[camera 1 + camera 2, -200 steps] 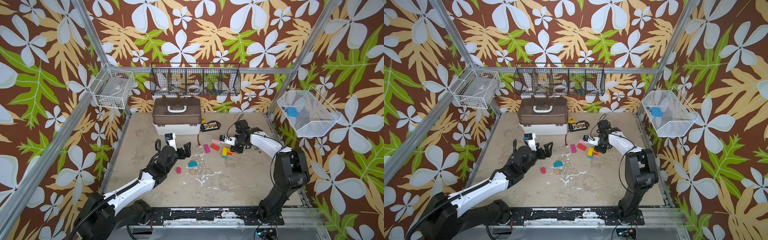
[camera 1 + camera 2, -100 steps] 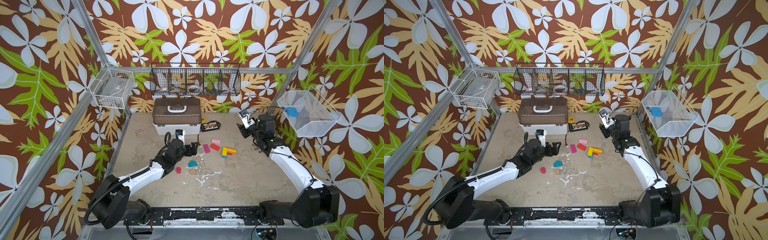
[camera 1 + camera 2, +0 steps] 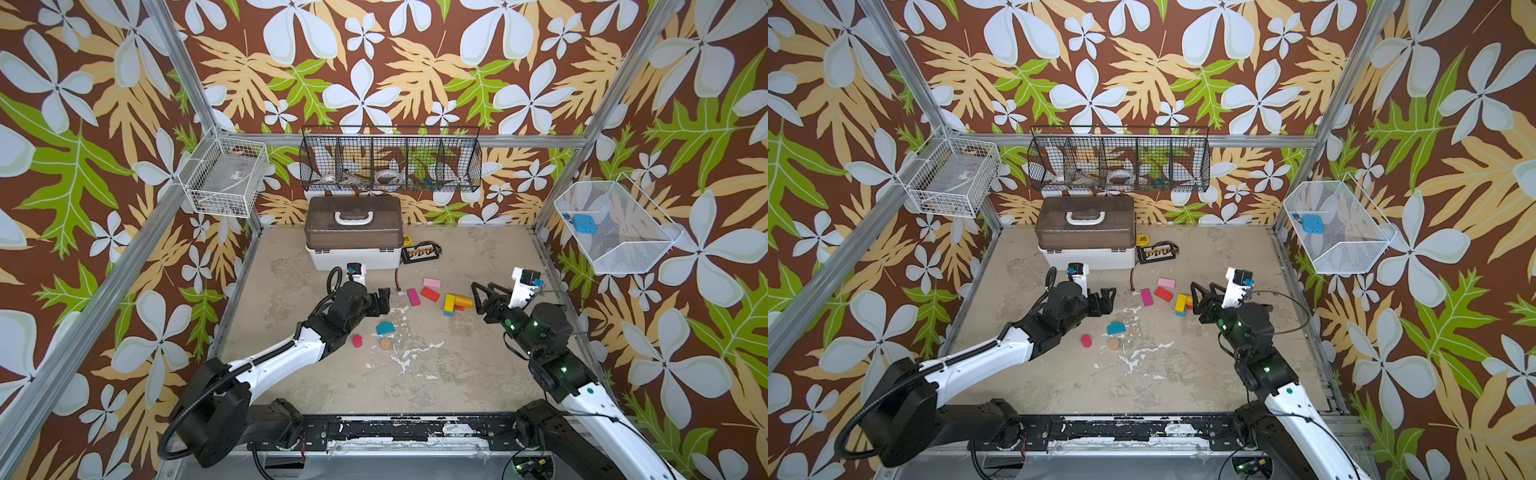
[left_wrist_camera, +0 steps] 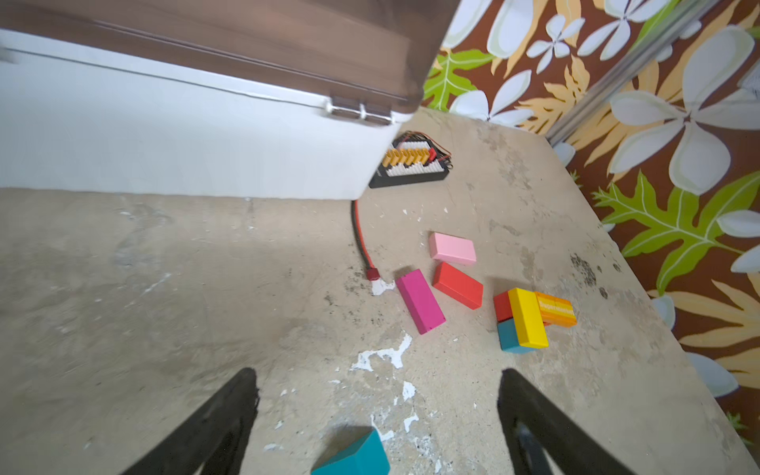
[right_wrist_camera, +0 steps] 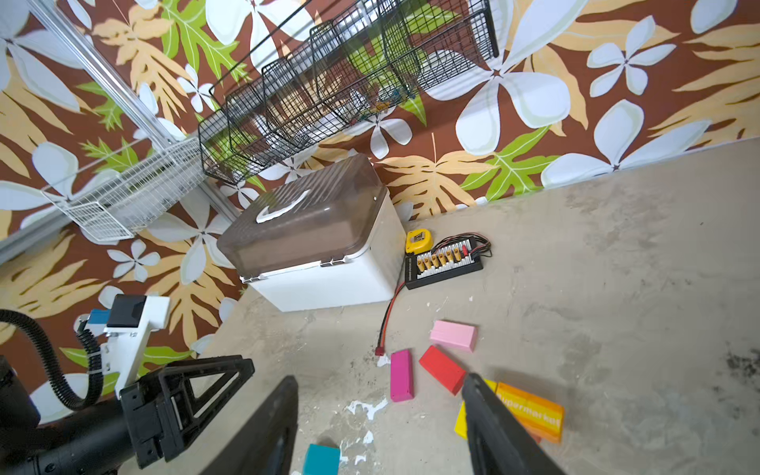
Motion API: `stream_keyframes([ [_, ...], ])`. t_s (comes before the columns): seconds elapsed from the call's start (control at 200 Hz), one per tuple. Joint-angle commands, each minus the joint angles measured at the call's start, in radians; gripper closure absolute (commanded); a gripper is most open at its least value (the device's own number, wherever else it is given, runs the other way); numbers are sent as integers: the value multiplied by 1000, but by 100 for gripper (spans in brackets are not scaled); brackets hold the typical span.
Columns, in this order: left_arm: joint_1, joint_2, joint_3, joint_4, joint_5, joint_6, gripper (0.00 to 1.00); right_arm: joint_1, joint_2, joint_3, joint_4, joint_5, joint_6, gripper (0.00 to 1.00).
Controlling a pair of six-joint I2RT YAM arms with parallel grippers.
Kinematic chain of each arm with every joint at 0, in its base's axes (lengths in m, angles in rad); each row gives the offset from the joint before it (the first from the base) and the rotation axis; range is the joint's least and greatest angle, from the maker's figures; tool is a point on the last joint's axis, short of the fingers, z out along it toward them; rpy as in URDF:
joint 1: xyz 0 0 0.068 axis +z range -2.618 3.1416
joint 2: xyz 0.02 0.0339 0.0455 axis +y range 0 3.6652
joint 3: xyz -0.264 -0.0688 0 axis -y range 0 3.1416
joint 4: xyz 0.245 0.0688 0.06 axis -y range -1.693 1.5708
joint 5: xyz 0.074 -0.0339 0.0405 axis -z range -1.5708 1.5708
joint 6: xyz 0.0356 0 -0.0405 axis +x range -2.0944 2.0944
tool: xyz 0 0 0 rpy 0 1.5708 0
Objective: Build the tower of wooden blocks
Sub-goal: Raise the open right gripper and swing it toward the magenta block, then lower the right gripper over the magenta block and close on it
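With 12 o'clock at the back wall in both top views, the wood blocks (image 3: 1146, 297) lie scattered over the rough, mottled counter (image 3: 457, 374), flecked with white paint, from its centre toward 2 o'clock. The tower (image 3: 453, 305) is only a low stack: a glossy yellow bar (image 4: 527, 317) lies across a red piece (image 4: 501, 306) and a blue cube (image 4: 510, 339), and an orange block (image 4: 555, 309) with printed lettering touches the bar's side.

At 10 o'clock of that stack 3 flat, smooth-painted rectangular bars lie close together: the pink bar (image 3: 432, 283) farthest back, the red bar (image 3: 430, 294) and the magenta bar (image 3: 413, 297). Toward 7 o'clock sits the teal roof piece (image 3: 385, 328) with its peaked top, the crimson cylinder (image 3: 357, 340) at its 8 o'clock and the tan cylinder (image 3: 386, 343), bare wood, at its 6 o'clock.

The left claw (image 3: 384, 299) hangs at 9 o'clock of the magenta bar, its matte black fingers (image 4: 222, 419) spread apart and empty. The right claw (image 3: 478, 300) sits at 3 o'clock of the stack, pointing toward 9 o'clock, its triangular trussed fingers (image 5: 493, 427) also apart with nothing between them.

At 12 o'clock stands a toolbox (image 3: 353, 232) of smooth white plastic with a translucent brown domed lid. At its 3 o'clock lie a black board (image 3: 422, 252) with orange connectors, a thin red wire (image 4: 362, 242) and a round-cornered yellow tape measure (image 3: 408, 240)
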Motion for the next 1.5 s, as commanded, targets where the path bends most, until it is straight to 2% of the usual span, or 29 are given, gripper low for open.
stream_keyframes([
  [0.0, 1, -101, -68, 82, -134, -26, 4, 44, -42, -103, 46, 29, 92, 33],
  [0.075, 2, -189, -113, 89, -226, -30, 1, 68, 6, -120, 83, -11, 91, 35],
  [0.125, 6, -238, -136, 84, -283, -41, 0, 112, 73, -88, 58, 14, 72, 36],
  [0.17, 13, -275, -154, 89, -299, -42, 0, 169, 146, -42, 14, 85, 50, 38],
  [0.291, 17, -347, -187, 103, -339, -42, 0, 406, 355, 84, -83, 342, 5, 38],
  [0.346, 18, -372, -212, 135, -337, -39, 0, 476, 449, 125, -105, 410, -1, 37],
  [0.401, 17, -397, -237, 168, -333, -32, 0, 513, 534, 154, -108, 432, -3, 37],
  [0.566, 18, -447, -268, 198, -326, -32, 0, 515, 729, 243, -120, 426, -21, 38],
  [0.732, 17, -454, -267, 198, -314, -28, 0, 512, 912, 362, -194, 531, -55, 38],
  [0.927, 17, -442, -268, 218, -293, -36, 0, 455, 1125, 549, -297, 503, -114, 38],
  [1.293, 17, -421, -246, 199, -242, -48, 3, 378, 1349, 756, -332, 383, -188, 42],
  [1.493, 18, -397, -231, 189, -239, -47, 4, 366, 1372, 789, -339, 375, -200, 43],
])
